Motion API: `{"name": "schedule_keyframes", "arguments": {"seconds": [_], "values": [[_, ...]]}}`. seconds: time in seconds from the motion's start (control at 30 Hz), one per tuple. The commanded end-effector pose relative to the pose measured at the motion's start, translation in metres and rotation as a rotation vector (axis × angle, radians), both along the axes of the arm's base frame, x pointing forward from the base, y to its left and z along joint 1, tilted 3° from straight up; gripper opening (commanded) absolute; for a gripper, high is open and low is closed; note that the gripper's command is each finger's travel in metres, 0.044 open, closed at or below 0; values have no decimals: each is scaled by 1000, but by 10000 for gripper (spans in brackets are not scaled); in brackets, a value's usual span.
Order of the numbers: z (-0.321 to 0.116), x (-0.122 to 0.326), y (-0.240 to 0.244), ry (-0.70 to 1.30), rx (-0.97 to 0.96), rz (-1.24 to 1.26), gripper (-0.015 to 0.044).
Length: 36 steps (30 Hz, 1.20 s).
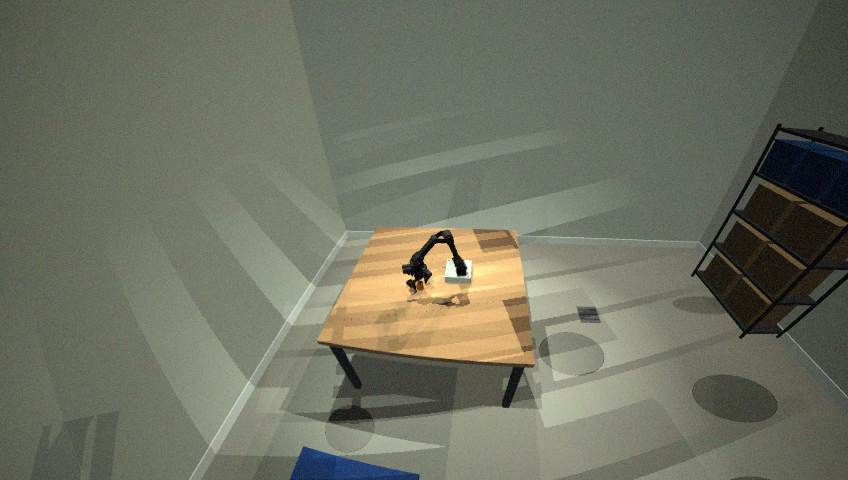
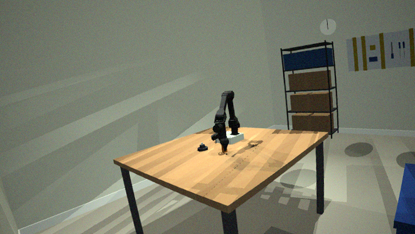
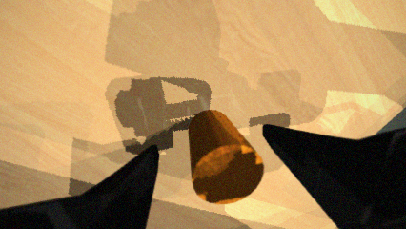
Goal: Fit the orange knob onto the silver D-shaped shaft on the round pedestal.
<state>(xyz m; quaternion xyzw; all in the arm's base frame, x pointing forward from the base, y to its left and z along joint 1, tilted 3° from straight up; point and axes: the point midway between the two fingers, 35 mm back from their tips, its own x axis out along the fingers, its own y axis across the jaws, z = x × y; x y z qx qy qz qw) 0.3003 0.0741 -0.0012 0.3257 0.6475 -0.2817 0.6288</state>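
The orange knob (image 1: 420, 285) (image 2: 224, 150) (image 3: 228, 176) stands upright on the table; its underside and hole are hidden. My gripper (image 1: 418, 283) (image 2: 224, 148) (image 3: 212, 137) is open, pointing down at the knob. In the wrist view the knob shows between the two spread fingers, with a gap on each side. The dark round pedestal (image 2: 202, 148) stands left of the gripper in the exterior view, with the small silver shaft (image 2: 202, 143) upright on top. The shaft's flat side is too small to make out. The pedestal is hidden behind the arm in the top view and out of the wrist view.
The arm's white base block (image 1: 457, 280) (image 2: 236, 137) stands on the wooden table (image 1: 476, 333) (image 2: 174, 171), near the knob. The arm arches from it over to the knob. Shadows of the arm fall across the table top. A shelf rack (image 1: 746, 211) (image 2: 284, 86) stands away from the table.
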Motion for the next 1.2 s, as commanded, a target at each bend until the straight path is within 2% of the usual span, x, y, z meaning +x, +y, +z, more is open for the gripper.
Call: {"name": "schedule_keyframes", "arguments": {"seconds": [0.0, 0.1, 0.43, 0.63, 0.8, 1.17], "values": [[-7, -1, 0, -1, -6, -5, 440], [-9, -1, 0, -1, -6, -5, 440], [-9, -1, 0, -1, -6, -5, 177], [-9, -1, 0, -1, -6, -5, 138], [-2, 0, -1, 4, -7, -10, 6], [68, 8, -3, 0, -6, -8, 0]]}}
